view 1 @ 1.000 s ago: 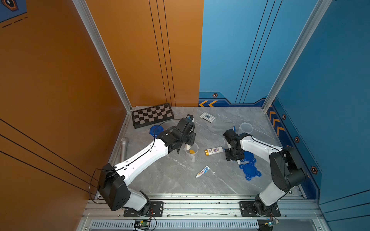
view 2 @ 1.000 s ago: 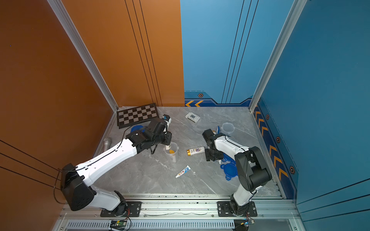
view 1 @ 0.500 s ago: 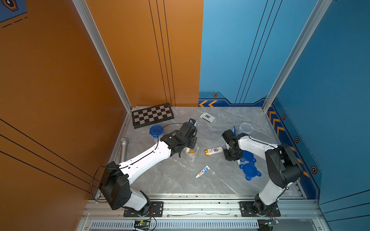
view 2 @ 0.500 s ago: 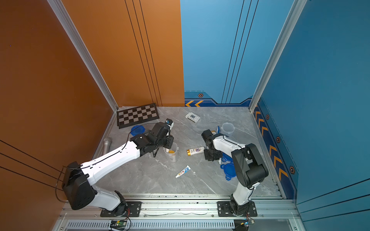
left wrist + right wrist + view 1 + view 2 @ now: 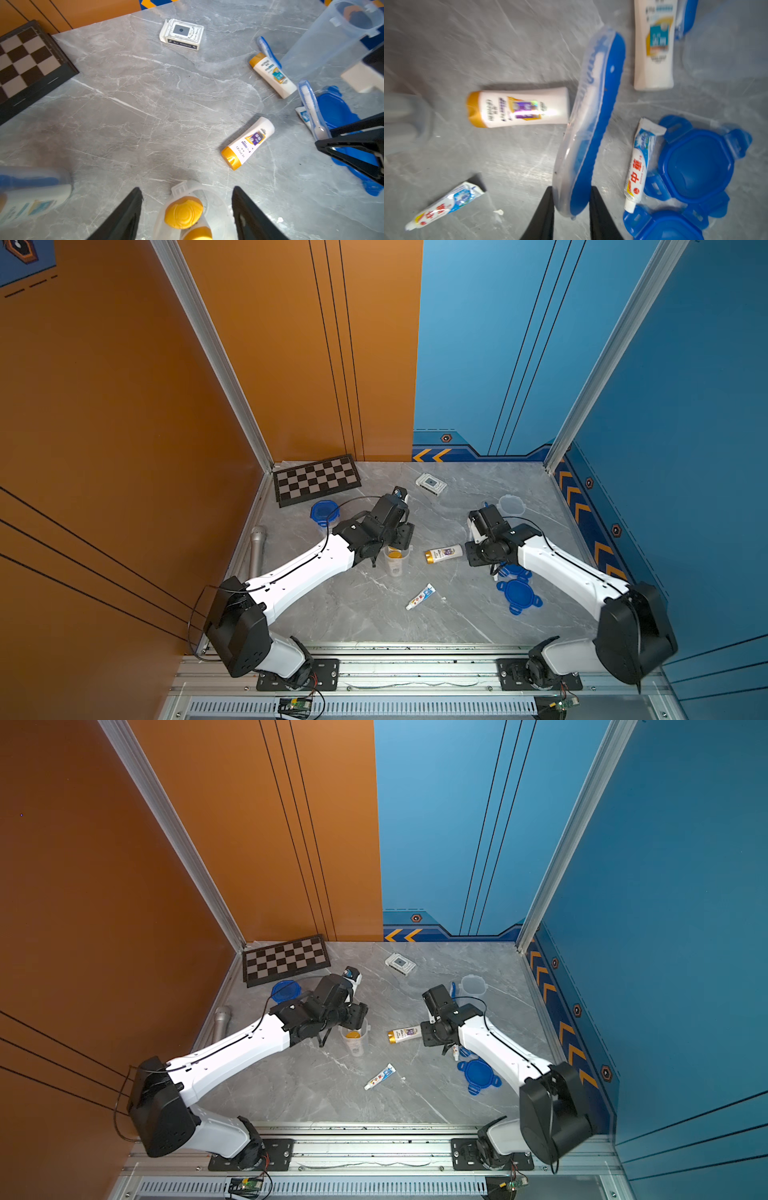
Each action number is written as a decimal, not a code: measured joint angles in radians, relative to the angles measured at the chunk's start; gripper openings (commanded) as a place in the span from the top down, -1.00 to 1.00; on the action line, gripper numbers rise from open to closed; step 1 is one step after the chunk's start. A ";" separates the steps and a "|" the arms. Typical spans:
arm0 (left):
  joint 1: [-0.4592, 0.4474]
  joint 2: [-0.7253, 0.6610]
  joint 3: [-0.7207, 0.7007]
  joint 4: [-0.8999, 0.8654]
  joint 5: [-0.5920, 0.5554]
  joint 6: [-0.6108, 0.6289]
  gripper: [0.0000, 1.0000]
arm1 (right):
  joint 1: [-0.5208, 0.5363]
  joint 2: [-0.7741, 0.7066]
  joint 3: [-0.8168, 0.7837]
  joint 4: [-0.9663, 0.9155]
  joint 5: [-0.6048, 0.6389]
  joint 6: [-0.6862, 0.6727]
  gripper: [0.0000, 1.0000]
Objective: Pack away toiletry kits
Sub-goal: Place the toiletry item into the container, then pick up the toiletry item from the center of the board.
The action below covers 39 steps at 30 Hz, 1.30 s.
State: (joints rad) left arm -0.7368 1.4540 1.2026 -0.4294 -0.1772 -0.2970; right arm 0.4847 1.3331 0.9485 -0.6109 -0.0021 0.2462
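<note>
My left gripper point(image 5: 187, 207) hangs open over a clear cup point(image 5: 394, 560) that holds two gold-capped bottles point(image 5: 184, 212). My right gripper point(image 5: 571, 205) is shut on a blue-white toothbrush point(image 5: 591, 116), lifted clear of the table. A third bottle point(image 5: 444, 552) lies between the arms, with a toothpaste tube point(image 5: 420, 597) nearer the front. Another tube point(image 5: 638, 164) rests against two blue lids point(image 5: 517, 593). An empty cup point(image 5: 510, 506) stands at the back right, with a bottle point(image 5: 272, 76) and a toothbrush point(image 5: 268, 52) beside it. One cup point(image 5: 324, 512) has its blue lid on.
A chessboard point(image 5: 316, 479) lies in the back left corner and a flat white box point(image 5: 431, 484) at the back middle. A grey microphone point(image 5: 257, 547) lies along the left edge. Orange and blue walls close in the left, back and right sides.
My left gripper has shifted slightly right over the cup and opened, leaving a bottle in it. My right gripper has shut on the toothbrush.
</note>
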 measured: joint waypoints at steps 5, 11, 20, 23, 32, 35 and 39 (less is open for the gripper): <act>0.054 -0.040 0.006 0.000 0.169 -0.076 -0.82 | 0.083 -0.155 -0.024 0.089 -0.047 -0.040 0.79; 0.097 -0.045 0.055 0.000 0.344 -0.160 -0.95 | 0.169 -0.176 -0.008 0.129 -0.085 -0.049 0.79; 0.104 -0.010 0.120 0.005 0.513 -0.229 -0.95 | 0.273 -0.113 0.116 0.162 -0.131 -0.068 0.79; 0.113 0.009 0.120 0.016 0.550 -0.253 -0.82 | 0.287 -0.093 0.135 0.170 -0.133 -0.075 0.78; 0.137 0.022 0.102 0.072 0.601 -0.308 0.42 | 0.312 -0.068 0.152 0.168 -0.132 -0.108 0.72; 0.143 0.022 0.092 0.092 0.634 -0.336 0.81 | 0.313 -0.059 0.158 0.159 -0.129 -0.119 0.54; 0.150 0.018 0.075 0.101 0.634 -0.328 1.00 | 0.315 -0.047 0.162 0.149 -0.105 -0.121 -0.18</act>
State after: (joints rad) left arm -0.5869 1.4715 1.2774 -0.3286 0.4564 -0.6254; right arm 0.7994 1.2865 1.1103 -0.4618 -0.1074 0.1253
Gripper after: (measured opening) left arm 0.168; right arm 0.432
